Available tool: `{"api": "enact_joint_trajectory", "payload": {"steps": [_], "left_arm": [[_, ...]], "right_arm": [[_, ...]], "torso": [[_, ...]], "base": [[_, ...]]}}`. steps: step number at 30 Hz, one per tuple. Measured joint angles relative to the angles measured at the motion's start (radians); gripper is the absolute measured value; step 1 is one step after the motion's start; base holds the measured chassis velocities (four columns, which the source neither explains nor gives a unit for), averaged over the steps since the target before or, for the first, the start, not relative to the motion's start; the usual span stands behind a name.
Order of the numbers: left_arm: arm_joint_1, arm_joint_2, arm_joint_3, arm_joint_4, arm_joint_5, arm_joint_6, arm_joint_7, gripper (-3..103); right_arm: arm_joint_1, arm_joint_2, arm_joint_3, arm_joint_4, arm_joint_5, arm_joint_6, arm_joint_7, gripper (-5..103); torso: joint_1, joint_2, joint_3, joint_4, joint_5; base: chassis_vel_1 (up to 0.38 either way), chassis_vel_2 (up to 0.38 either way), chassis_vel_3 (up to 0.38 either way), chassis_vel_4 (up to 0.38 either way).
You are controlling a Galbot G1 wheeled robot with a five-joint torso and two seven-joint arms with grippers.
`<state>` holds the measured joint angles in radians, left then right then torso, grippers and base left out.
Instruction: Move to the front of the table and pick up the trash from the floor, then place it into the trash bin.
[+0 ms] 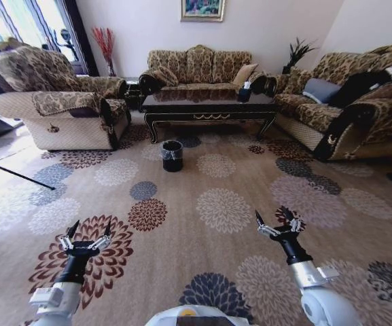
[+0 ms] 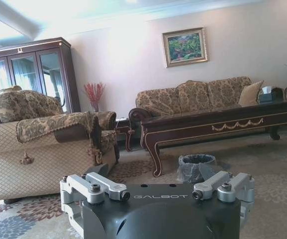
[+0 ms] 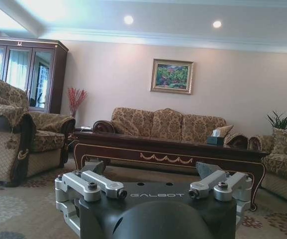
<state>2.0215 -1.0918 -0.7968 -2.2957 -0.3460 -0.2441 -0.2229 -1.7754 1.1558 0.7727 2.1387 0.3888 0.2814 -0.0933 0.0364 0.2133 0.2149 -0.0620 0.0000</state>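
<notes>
Both arms ride low ahead of the robot for the drive: left gripper (image 1: 87, 236) at 7 o'clock, right gripper (image 1: 279, 223) at 5, jaws spread wide and empty. The trash bin (image 1: 172, 155), lined with plastic, contents hidden, stands on the floor (image 1: 202, 204) before the coffee table (image 1: 209, 102) at 12. No trash is discernible from here.

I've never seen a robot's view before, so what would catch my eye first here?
The two open metal grippers, left and right, held out low over the beige flowered carpet. Beyond them stands a long glossy black coffee table with gold trim, in front of a patterned sofa. A small round black bin with a clear liner sits on the carpet before the table's left end.
</notes>
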Motion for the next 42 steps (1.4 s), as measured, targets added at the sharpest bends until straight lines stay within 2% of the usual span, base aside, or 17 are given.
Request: {"api": "enact_joint_trajectory", "payload": {"steps": [21,42], "left_arm": [[0.000,0.000,0.000,0.000,0.000,0.000,0.000,100],[0.000,0.000,0.000,0.000,0.000,0.000,0.000,100]], "right_arm": [[0.000,0.000,0.000,0.000,0.000,0.000,0.000,100],[0.000,0.000,0.000,0.000,0.000,0.000,0.000,100]], "torso": [[0.024,0.085,0.062,0.0000,0.0000],[0.052,0.164,0.112,0.0000,0.0000]], "base": [[0.000,0.000,0.000,0.000],[0.000,0.000,0.000,0.000]]}}
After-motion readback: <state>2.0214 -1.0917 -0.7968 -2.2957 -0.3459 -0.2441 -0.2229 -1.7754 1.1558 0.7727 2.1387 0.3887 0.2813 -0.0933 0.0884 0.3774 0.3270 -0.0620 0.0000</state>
